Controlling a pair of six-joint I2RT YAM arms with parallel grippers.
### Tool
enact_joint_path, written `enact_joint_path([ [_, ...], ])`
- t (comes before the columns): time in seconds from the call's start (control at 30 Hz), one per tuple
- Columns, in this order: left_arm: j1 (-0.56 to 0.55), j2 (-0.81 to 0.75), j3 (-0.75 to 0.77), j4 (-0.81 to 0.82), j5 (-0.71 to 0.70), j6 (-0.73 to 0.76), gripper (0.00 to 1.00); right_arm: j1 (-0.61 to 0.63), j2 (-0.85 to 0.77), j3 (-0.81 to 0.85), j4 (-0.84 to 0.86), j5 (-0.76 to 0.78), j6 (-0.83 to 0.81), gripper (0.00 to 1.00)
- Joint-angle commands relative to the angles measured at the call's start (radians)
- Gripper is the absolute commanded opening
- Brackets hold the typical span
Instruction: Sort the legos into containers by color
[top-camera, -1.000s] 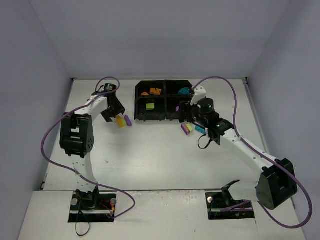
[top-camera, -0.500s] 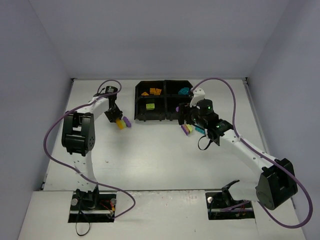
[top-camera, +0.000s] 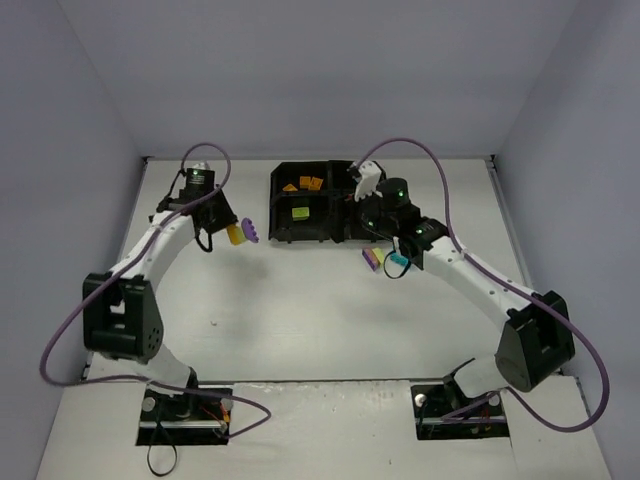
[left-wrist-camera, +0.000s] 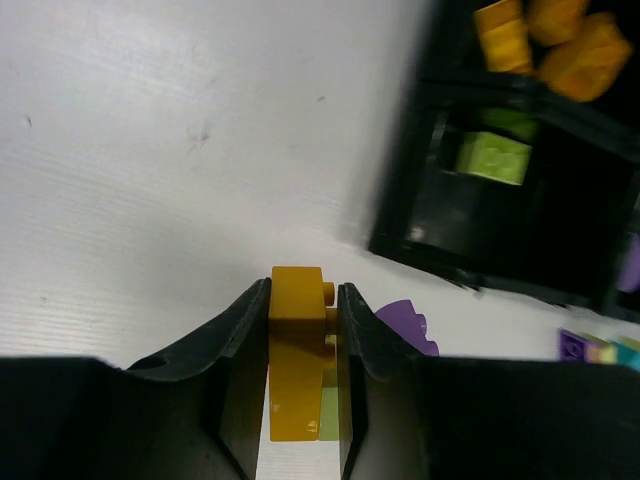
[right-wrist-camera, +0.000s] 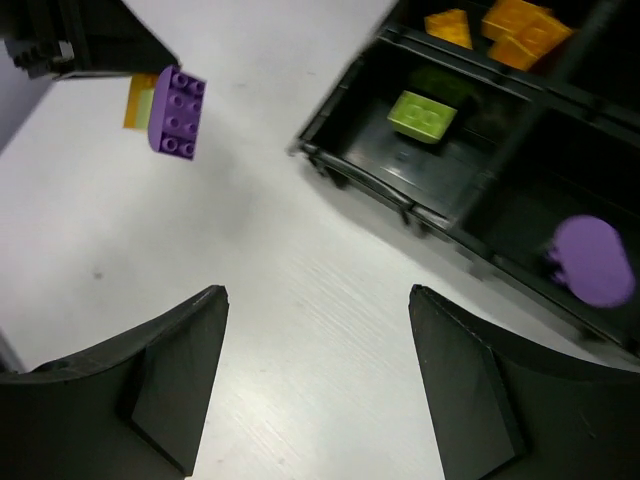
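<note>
My left gripper (left-wrist-camera: 303, 300) is shut on an orange lego (left-wrist-camera: 297, 340), with a yellow-green sliver showing just beside it. In the top view that gripper (top-camera: 228, 233) sits left of the black tray of containers (top-camera: 275, 205), and a purple lego (top-camera: 249, 231) lies right beside it. Over the tray's right half my right gripper (top-camera: 368, 218) hangs open and empty (right-wrist-camera: 315, 295). The right wrist view shows the purple lego (right-wrist-camera: 177, 112) outside the tray, and a yellow-green lego (right-wrist-camera: 422, 114), orange ones (right-wrist-camera: 500, 25) and a rounded purple one (right-wrist-camera: 592, 262) in separate compartments.
A small cluster of purple (top-camera: 371, 259), yellow-green (top-camera: 380, 255) and teal (top-camera: 397, 262) legos lies on the white table just in front of the tray's right corner. Grey walls enclose the table on three sides. The right arm's cable loops above the tray.
My left gripper has shut on the orange lego next to the purple one, and its arm has swung outward. The right gripper has moved back and left, from the loose cluster to over the tray.
</note>
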Motion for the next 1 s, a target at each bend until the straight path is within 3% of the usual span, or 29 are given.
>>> enact_joint_path([
  [0.0, -0.01, -0.191, -0.024, 0.142, 0.063, 0.095, 0.15, 0.035, 0.059, 0.134, 0.052, -0.204, 0.035, 0.7],
  [0.2, -0.031, -0.404, -0.154, 0.244, 0.114, 0.174, 0.15, 0.08, 0.2, 0.292, 0.058, -0.388, 0.09, 0.75],
  [0.43, -0.092, -0.506, -0.202, 0.272, 0.087, 0.26, 0.15, 0.164, 0.296, 0.39, 0.061, -0.429, 0.087, 0.83],
  [0.67, -0.139, -0.556, -0.227, 0.274, 0.027, 0.257, 0.15, 0.212, 0.366, 0.432, 0.078, -0.397, 0.11, 0.82],
  [0.97, -0.206, -0.613, -0.256, 0.274, -0.076, 0.29, 0.15, 0.227, 0.391, 0.45, 0.119, -0.347, 0.147, 0.74],
])
